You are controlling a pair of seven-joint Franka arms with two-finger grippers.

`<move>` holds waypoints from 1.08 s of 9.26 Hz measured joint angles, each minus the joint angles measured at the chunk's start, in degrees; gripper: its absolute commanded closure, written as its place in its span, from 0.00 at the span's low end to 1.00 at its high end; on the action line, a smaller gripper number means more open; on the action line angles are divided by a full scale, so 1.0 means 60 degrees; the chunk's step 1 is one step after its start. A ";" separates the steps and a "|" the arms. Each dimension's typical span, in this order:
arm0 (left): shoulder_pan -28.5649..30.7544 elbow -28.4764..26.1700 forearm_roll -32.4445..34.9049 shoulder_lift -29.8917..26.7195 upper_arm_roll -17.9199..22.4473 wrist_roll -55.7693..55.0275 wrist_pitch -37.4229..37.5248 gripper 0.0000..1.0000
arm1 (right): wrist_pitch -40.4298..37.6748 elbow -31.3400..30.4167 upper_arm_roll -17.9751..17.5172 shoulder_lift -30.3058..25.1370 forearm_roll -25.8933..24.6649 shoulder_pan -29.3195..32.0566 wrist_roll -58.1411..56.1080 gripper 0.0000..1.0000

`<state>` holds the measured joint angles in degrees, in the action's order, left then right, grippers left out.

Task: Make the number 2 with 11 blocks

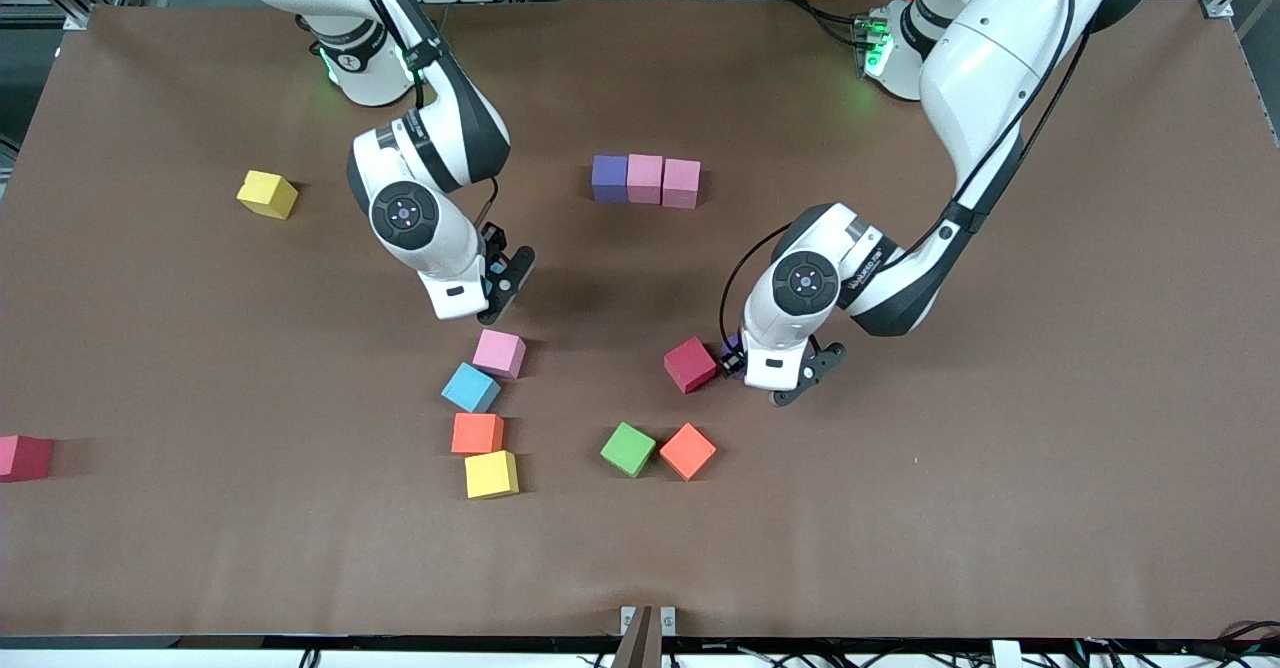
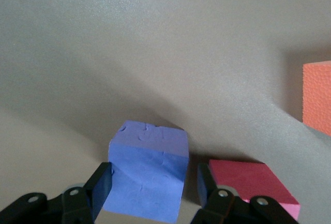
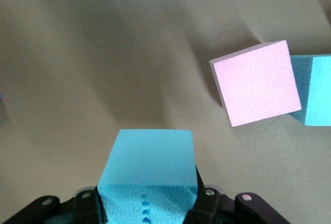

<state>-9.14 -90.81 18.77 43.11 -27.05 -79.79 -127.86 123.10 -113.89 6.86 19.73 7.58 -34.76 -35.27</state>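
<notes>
My left gripper (image 1: 756, 366) (image 2: 153, 178) is above the table, open, over a purple block (image 2: 147, 169) (image 1: 728, 350). Neither finger touches that block yet. A red block (image 1: 690, 364) (image 2: 253, 180) lies just beside it. My right gripper (image 1: 498, 268) (image 3: 150, 199) hangs over the table, shut on a light blue block (image 3: 150, 169). Below it lie a pink block (image 1: 499, 353) (image 3: 256, 83) and another light blue block (image 1: 470, 387) (image 3: 315, 89). A purple (image 1: 609, 178), pink (image 1: 645, 178) and pink (image 1: 681, 182) row stands mid-table, nearer the bases.
Orange (image 1: 477, 433) and yellow (image 1: 491, 474) blocks lie nearer the camera than the light blue one. A green cube (image 1: 628, 449) almost touches an orange block (image 1: 688, 451) (image 2: 316, 97). A yellow block (image 1: 267, 194) and a dark pink block (image 1: 22, 457) lie toward the right arm's end.
</notes>
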 measured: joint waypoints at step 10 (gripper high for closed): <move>-0.0002 -0.0167 0.0184 -0.0125 0.0041 0.0008 0.0119 0.25 | -0.0257 0.0146 -0.0014 0.0001 -0.0012 -0.0002 0.0000 1.00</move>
<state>-9.16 -91.82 19.87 42.36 -26.80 -79.74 -127.15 121.56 -113.01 6.77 19.73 7.51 -34.77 -35.27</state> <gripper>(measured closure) 0.247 0.423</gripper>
